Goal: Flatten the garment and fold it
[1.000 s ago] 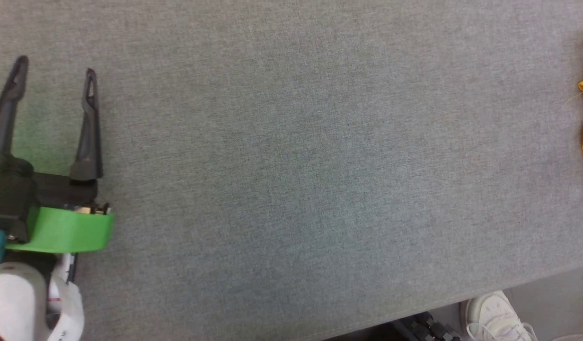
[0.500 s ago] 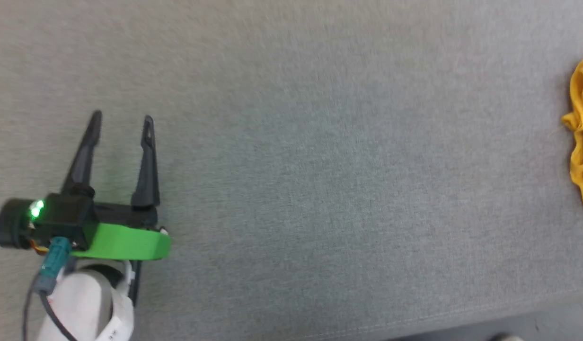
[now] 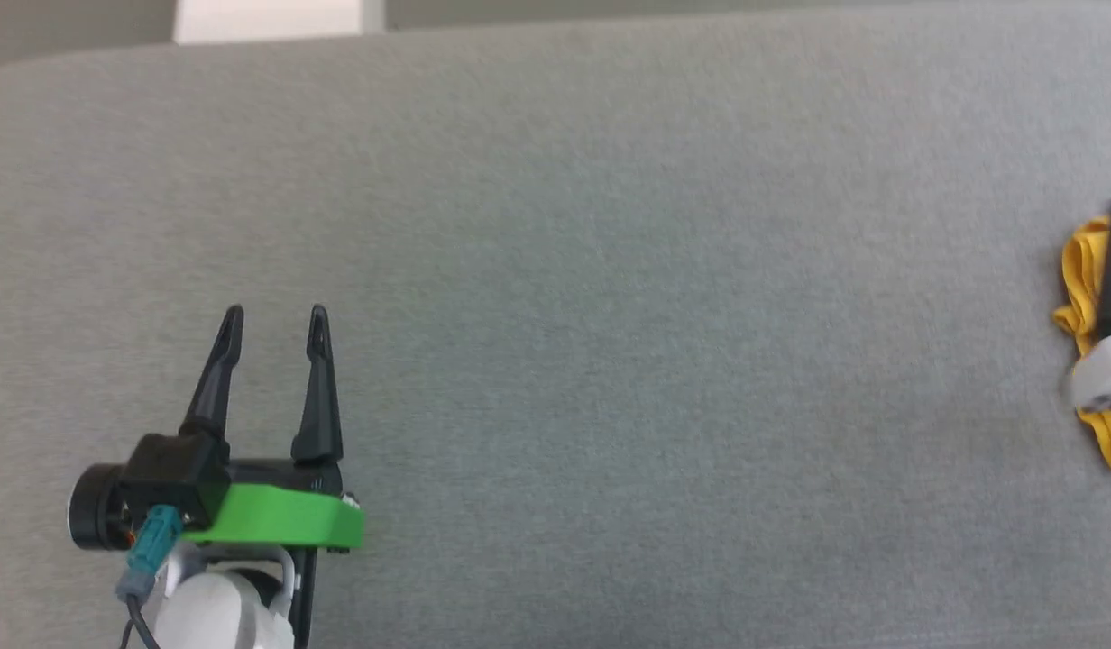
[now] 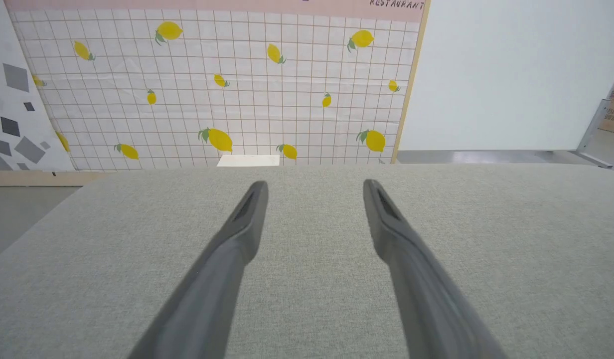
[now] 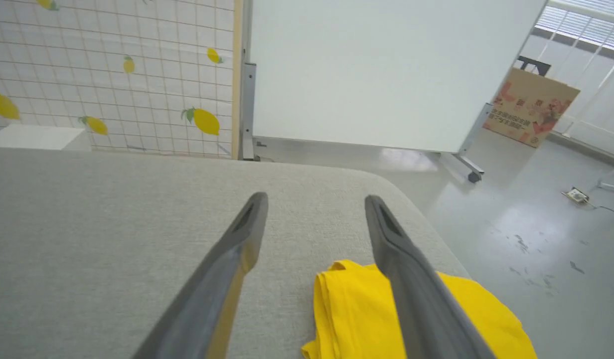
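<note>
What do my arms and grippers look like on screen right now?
The left gripper has two long, tapering dark fingers on a black block, backed by a bright green band. A teal cable plug sits beside a round black cylinder, and the forearm is white. The right gripper has the same slim dark-grey fingers with slotted tips.

The table [image 3: 610, 297] is covered in plain grey woven fabric, and its far edge curves into rounded corners. At 3 o'clock on it lies the garment [image 3: 1077, 288], a bright yellow, bunched and creased heap resting directly on the fabric beside the table's right-hand edge.
</note>
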Controlling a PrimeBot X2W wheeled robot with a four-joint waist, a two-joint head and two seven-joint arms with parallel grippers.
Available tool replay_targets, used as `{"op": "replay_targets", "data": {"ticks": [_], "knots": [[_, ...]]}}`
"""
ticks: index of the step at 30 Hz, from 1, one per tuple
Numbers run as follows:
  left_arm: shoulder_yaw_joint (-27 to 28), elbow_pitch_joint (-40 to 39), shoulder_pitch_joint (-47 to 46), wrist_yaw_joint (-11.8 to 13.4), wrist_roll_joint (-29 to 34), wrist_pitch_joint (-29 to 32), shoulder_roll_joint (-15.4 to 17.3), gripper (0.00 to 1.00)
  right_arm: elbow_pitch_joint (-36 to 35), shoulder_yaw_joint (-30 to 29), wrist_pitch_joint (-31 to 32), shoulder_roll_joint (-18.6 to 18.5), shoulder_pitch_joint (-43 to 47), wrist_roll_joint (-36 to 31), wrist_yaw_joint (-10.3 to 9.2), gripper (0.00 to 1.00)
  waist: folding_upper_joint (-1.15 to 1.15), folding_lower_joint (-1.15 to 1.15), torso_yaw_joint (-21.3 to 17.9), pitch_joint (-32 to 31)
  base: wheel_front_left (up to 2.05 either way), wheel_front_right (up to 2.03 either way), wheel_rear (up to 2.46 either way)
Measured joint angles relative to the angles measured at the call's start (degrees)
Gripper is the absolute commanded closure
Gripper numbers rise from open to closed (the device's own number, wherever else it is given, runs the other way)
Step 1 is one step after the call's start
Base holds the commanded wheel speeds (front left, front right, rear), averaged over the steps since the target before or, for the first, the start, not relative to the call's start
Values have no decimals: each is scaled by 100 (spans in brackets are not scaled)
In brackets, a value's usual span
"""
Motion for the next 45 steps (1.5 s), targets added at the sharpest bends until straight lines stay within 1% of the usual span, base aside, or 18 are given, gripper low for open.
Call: {"op": "replay_targets", "data": {"ticks": [5, 8, 13, 18, 21, 28, 36, 45], "knots": [[-43, 113, 109, 9, -2, -48, -12, 0, -831, 325, 172, 495, 525, 125, 0, 0, 0, 0, 186, -368, 0, 0, 0], [-98, 198, 144, -8, -3, -80, -27, 0, -1204, 439, 231, 724, 844, 135, 0, 0, 0, 0, 289, -568, 0, 0, 0], [-159, 311, 277, -41, -8, -143, -42, 0, -1646, 524, 258, 939, 1434, 209, 0, 0, 0, 0, 458, -892, 0, 0, 0], [-135, 394, 543, -68, -63, -179, -58, 0, -1805, 630, 102, 1039, 1884, 208, 0, 0, 0, 0, 594, -1156, 0, 0, 0], [-134, 520, 656, -143, -88, -196, -98, 0, -1736, 688, -23, 1056, 2068, 297, 0, 0, 0, 0, 659, -1283, 0, 0, 0], [-133, 651, 733, -375, -100, -216, -296, 0, -1256, 694, -396, 1059, 2307, 604, 0, 0, 0, 0, 711, -1436, 0, 0, 0], [125, 569, 730, -489, -2, -218, -506, 0, -697, 749, -678, 1060, 2209, 910, -1, 0, 0, 0, 562, -1291, 0, 0, 0], [271, 581, 720, -648, 120, -218, -608, 0, -483, 778, -768, 1065, 1949, 924, -1, 0, 0, 0, 362, -1153, 0, 0, 0]]}}
